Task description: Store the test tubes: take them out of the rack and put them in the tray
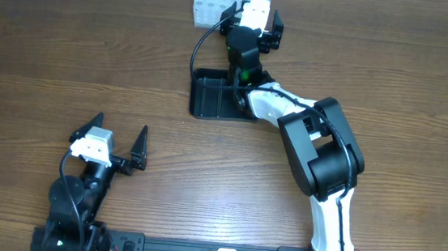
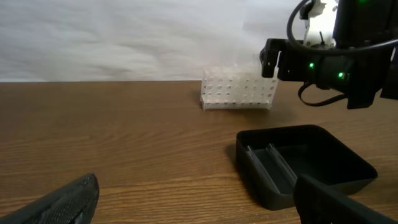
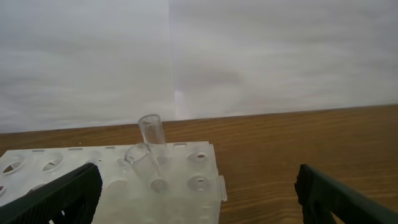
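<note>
Step in hand: approach for a pick, judged from the right tool (image 1: pixel 254 19) poised at the rack (image 1: pixel 215 8) with nothing between its fingers. Nothing seen lying in the visible part of the tray (image 1: pixel 196 95), so probably early in the task.
Rack: clear plastic block at the upper centre of the top view, on the wooden surface (image 1: pixel 392 67), just above the tray in that frame and apart from it.
Test tubes (image 3: pixel 151 132): two clear ones in the rack's holes, lower left of centre in the right wrist view. The taller is nearly upright; the lower one beside it leans.
Tray: black, with dividers inside, at the centre of the top view, partly under the right arm.
Right tool: spread wide, gripping nothing, touching nothing as far as can be told. Fingers at the bottom corners of the right wrist view, tubes ahead and between their lines.
Left tool (image 1: pixel 118 143): lower left of the top view, well apart from rack and tray, fingers splayed wide, holding nothing.
Next move: probably lining the right tool up on the taller tube with a finger on each side, closing gently, then lifting straight out of the hole before swinging to the tray.
Risk: neighbouring tube close by and easily knocked; light rack liable to tip or lift under a skewed pull.
</note>
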Available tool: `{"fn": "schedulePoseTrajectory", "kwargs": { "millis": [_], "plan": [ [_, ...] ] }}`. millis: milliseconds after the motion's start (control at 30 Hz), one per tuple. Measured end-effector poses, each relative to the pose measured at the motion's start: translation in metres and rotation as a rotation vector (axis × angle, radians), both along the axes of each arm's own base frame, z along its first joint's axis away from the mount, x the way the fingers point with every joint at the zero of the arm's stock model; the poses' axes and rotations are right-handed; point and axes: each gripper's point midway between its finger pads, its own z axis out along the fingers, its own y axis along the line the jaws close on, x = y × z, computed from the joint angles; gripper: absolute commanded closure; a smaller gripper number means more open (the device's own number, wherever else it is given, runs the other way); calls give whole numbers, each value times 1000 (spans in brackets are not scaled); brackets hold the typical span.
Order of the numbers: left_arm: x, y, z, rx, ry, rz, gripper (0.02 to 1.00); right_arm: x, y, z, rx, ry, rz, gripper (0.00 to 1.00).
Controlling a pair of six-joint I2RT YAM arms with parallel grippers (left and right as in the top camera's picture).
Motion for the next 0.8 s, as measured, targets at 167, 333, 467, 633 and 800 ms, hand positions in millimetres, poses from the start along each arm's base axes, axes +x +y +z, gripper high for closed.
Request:
{"fn": "schedulePoseTrajectory", "kwargs": {
  "millis": [167,333,467,633,800],
  "plan": [
    [0,0,0,0,0,0,20,1,1,6,56,-32,-6,12],
    [0,0,0,0,0,0,20,8,4,5,75,-45,-10,25],
    [0,0,0,0,0,0,20,16,8,2,72,-50,-10,42],
    [0,0,0,0,0,0,20,26,14,7,30,-58,-3,42],
    [0,0,0,0,0,0,20,29,16,8,-7,-52,6,73]
  ]
}}
